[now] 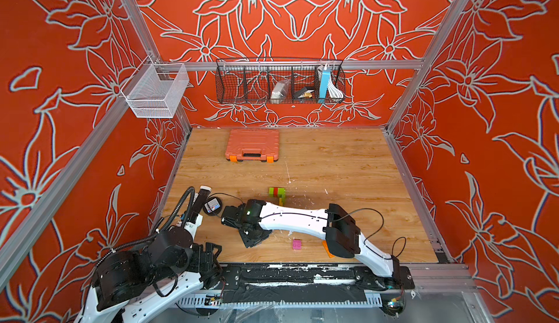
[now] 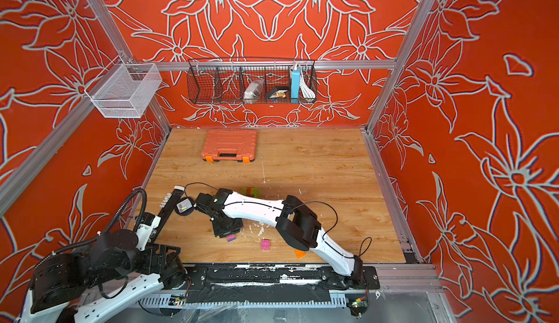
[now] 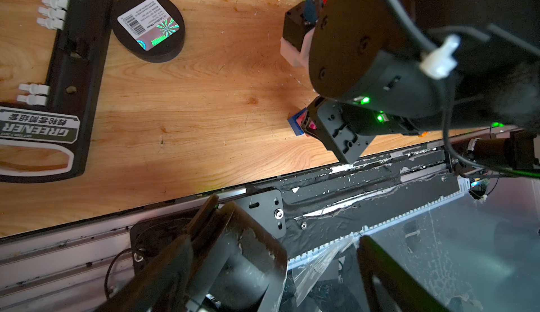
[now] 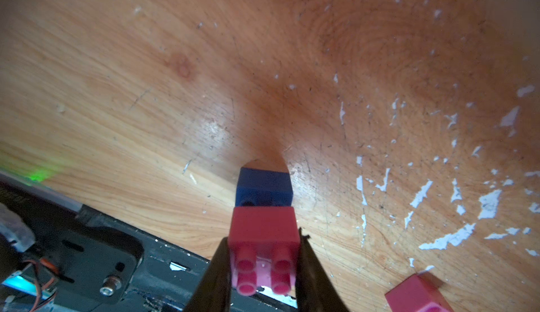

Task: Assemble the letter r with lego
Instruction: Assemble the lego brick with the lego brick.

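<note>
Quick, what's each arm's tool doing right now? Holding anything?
Left tool: open, holding nothing.
Right tool: closed on a pink lego brick with a blue lego brick joined to it.

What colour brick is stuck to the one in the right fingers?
Blue brick on the pink brick; best in right wrist view.

1. wide bare table [image 1: 348,170] between the toolbox [image 1: 252,144] and the brick stack [image 1: 276,192].
2. right arm [image 1: 296,215] spans the near half, right gripper [image 4: 264,239] clamped on a pink brick [image 4: 263,223].
3. pink brick [image 1: 297,244] and orange brick [image 2: 299,253] lie near the front.
4. black disc [image 1: 211,207] and tool rail [image 1: 198,203] crowd the left side.
</note>
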Tool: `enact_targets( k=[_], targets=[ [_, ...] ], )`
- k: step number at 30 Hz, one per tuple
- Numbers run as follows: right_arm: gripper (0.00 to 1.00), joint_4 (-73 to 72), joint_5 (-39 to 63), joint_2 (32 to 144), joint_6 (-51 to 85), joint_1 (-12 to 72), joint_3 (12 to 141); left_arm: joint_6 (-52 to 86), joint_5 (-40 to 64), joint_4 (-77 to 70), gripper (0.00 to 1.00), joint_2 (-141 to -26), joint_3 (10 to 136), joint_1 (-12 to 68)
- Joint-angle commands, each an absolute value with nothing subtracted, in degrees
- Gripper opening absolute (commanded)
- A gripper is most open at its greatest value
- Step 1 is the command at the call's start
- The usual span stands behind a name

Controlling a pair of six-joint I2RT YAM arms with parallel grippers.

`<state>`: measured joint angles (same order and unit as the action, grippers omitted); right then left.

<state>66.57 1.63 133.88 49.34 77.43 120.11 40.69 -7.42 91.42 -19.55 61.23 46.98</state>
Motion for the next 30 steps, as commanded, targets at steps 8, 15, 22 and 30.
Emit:
enact_targets(
  k=[8, 15, 22, 30],
  targets=[
    [0.00, 66.44, 3.59, 135.60, 52.24, 76.39, 120.85, 39.66, -8.17, 99.45, 0.90, -19.07, 60.08, 47.29],
    [0.00, 66.90, 4.33, 136.75, 53.87, 75.82, 120.89, 39.21, -8.00, 99.32, 0.89, -18.78, 60.03, 47.26],
    [0.00, 68.69, 4.22, 138.79, 53.84, 75.68, 122.17, 39.07, -7.98, 99.14, 0.89, -18.11, 60.03, 47.29],
    [0.00, 74.52, 1.65, 142.20, 52.85, 75.68, 123.86, 38.94, -7.91, 99.05, 0.88, -17.51, 60.01, 47.29]
  ],
)
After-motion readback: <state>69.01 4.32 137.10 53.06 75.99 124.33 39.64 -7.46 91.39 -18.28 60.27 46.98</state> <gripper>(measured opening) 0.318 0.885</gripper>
